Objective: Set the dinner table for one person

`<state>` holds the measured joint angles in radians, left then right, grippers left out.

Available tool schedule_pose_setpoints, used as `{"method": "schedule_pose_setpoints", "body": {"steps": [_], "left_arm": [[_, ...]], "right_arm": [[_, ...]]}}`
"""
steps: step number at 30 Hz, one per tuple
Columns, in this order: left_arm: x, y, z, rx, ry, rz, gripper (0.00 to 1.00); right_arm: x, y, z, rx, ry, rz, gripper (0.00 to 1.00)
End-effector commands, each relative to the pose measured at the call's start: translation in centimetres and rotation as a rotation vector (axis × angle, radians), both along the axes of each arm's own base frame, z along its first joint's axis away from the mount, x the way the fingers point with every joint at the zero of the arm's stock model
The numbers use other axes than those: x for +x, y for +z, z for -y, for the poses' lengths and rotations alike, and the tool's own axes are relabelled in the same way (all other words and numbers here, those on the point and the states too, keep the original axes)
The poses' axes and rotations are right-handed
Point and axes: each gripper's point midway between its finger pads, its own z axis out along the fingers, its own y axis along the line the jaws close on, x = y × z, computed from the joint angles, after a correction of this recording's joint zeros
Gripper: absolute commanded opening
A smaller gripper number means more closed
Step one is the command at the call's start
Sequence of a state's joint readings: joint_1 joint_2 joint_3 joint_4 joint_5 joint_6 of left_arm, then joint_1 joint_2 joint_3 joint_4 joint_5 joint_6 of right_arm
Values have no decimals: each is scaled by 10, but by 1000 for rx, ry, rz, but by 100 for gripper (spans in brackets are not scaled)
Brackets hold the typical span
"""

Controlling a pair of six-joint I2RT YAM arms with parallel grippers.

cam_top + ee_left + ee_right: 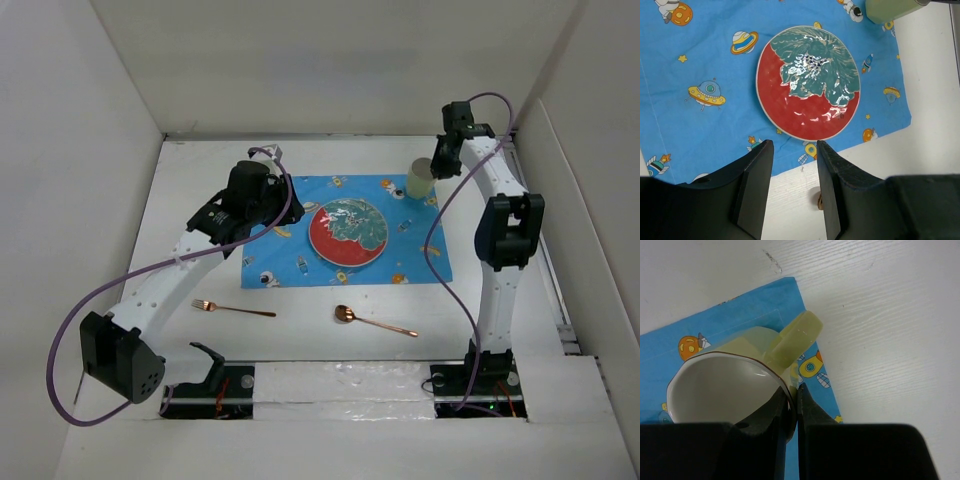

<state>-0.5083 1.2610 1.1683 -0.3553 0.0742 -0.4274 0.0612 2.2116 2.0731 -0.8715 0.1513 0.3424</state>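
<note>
Left arm (165,285): reaches from the lower left of the top view toward centre, wrist angled down.
Left gripper (794,146): fingers (752,185) parted, nothing between them.
Right arm (497,300): rises along the right side, folding over at upper right.
Right gripper (794,394): fingers pinched on the mug (725,385) rim.

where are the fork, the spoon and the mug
fork (240,311), top external view, middle of its handle
spoon (380,323), top external view, middle of its handle
mug (419,181), top external view, its side wall
</note>
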Motion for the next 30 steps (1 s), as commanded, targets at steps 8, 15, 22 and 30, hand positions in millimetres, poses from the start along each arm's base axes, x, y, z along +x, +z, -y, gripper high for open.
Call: {"method": "schedule_pose_setpoints", "body": {"steps": [8,15,22,30], "left_arm": [[4,20,-3,-12,17,51,38],[11,39,-5,7,17,97,38],[18,48,1,-4,3,118,2],[36,56,-13,22,45,141,18]], "right_arm": [[14,48,-8,18,28,127,31],[-11,125,-8,53,42,265,51],[-130,121,-97,225,360,370,0],[-303,48,-191,340,735,106,19]]}}
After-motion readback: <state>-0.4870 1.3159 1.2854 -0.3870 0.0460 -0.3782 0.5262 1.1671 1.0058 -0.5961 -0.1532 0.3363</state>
